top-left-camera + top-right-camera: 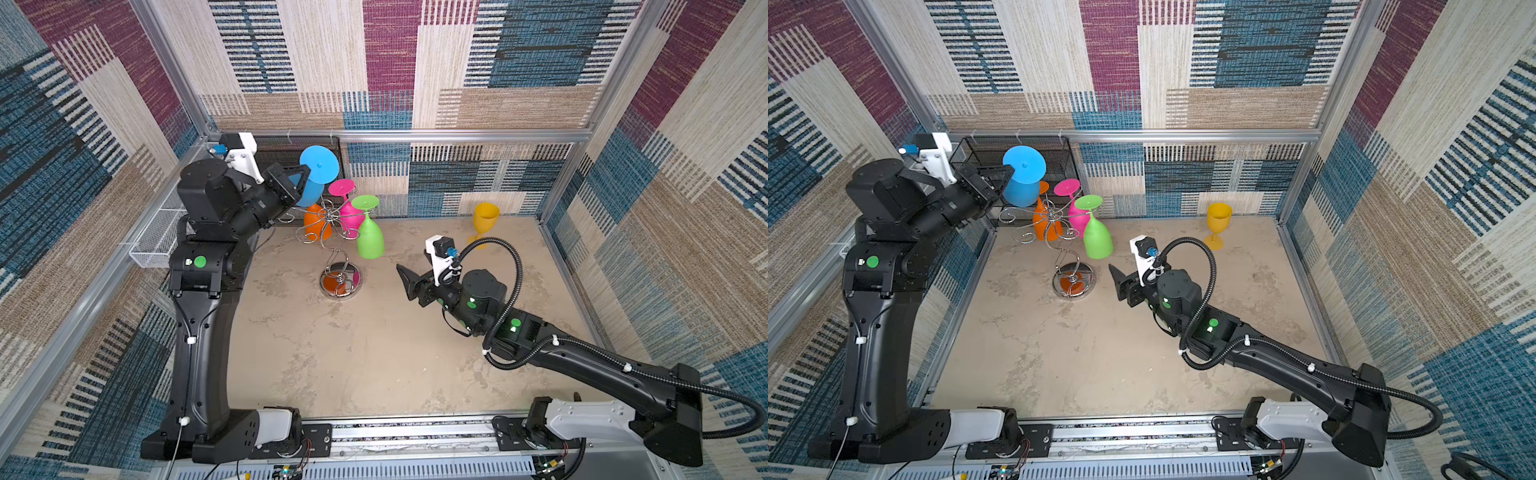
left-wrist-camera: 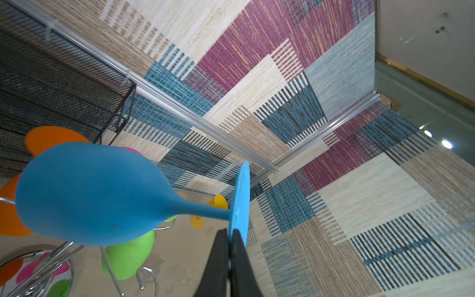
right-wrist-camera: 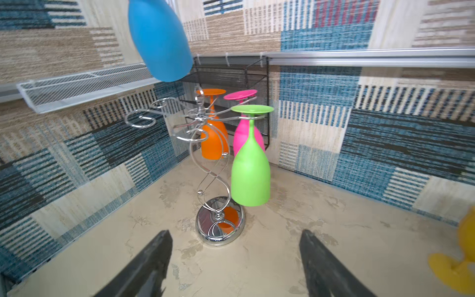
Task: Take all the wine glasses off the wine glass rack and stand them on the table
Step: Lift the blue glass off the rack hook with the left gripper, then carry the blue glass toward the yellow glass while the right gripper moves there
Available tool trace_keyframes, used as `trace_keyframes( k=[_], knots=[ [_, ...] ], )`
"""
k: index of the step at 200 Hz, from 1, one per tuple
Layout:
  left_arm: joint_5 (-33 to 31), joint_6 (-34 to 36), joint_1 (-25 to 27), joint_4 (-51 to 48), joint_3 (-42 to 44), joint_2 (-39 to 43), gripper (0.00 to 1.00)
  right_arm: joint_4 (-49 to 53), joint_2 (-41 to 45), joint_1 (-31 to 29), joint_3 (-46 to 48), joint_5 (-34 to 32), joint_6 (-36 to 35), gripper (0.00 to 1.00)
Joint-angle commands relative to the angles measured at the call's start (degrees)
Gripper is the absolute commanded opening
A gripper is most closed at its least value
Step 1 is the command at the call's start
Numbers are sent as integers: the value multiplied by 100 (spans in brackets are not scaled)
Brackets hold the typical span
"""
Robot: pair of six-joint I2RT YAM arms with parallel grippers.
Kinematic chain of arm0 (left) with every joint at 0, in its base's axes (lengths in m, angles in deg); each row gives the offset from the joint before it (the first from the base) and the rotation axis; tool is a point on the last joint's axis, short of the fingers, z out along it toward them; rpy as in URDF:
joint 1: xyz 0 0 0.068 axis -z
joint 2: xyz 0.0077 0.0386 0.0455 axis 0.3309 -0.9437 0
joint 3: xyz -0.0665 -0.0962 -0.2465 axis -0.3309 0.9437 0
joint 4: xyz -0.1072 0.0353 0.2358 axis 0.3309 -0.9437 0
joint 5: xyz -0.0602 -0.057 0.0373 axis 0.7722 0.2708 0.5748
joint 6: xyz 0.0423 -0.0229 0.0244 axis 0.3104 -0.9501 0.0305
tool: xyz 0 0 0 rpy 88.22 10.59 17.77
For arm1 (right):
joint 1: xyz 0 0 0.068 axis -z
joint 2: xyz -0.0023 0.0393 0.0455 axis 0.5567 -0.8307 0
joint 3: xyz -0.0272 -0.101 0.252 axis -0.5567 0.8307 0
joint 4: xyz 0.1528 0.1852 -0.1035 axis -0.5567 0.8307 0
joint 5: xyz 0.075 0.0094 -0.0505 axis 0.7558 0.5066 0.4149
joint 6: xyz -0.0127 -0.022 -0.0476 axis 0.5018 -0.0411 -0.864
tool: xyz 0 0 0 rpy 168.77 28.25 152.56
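Note:
My left gripper (image 1: 306, 171) (image 2: 230, 232) is shut on the rim of the foot of a blue wine glass (image 1: 318, 165) (image 2: 90, 192). It holds the glass upside down and tilted, lifted above the wine glass rack (image 1: 351, 286) (image 3: 205, 221), clear of the empty scroll arms. On other arms of the chrome rack hang an orange glass (image 1: 316, 226), a pink glass (image 1: 350, 212) and a green glass (image 1: 370, 240), all bowl down. To the right of the rack's round base, my right gripper (image 1: 409, 282) (image 3: 235, 232) stands open and empty, high over the table.
A yellow glass (image 1: 485, 222) (image 3: 462, 257) stands upright at the back right. A black mesh shelf (image 1: 984, 153) sits in the back left corner behind the rack. A long white mesh basket (image 1: 158, 237) hangs on the left wall.

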Motion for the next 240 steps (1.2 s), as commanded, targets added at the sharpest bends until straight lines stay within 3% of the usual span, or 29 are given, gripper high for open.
trace_keyframes(
  k=[1, 34, 107, 163, 240],
  knots=[
    [-67, 548, 391, 344, -266, -175, 0, 156, 294, 334, 153, -150, 751, 80],
    [144, 801, 1216, 507, -671, -631, 0, 442, 789, 1066, 376, 42, 1475, 80],
    [315, 1247, 2898, 424, -1067, -1793, 0, 374, 1700, 2353, 773, 1861, 2337, 80],
    [738, 1041, 3061, 985, -474, -1978, 0, -258, 2203, 3208, 1109, 3188, 2705, 81],
    [1260, 1528, 3062, 1460, 204, -1992, 0, -48, 2044, 4317, 1023, 3984, 3839, 81]
  ],
)
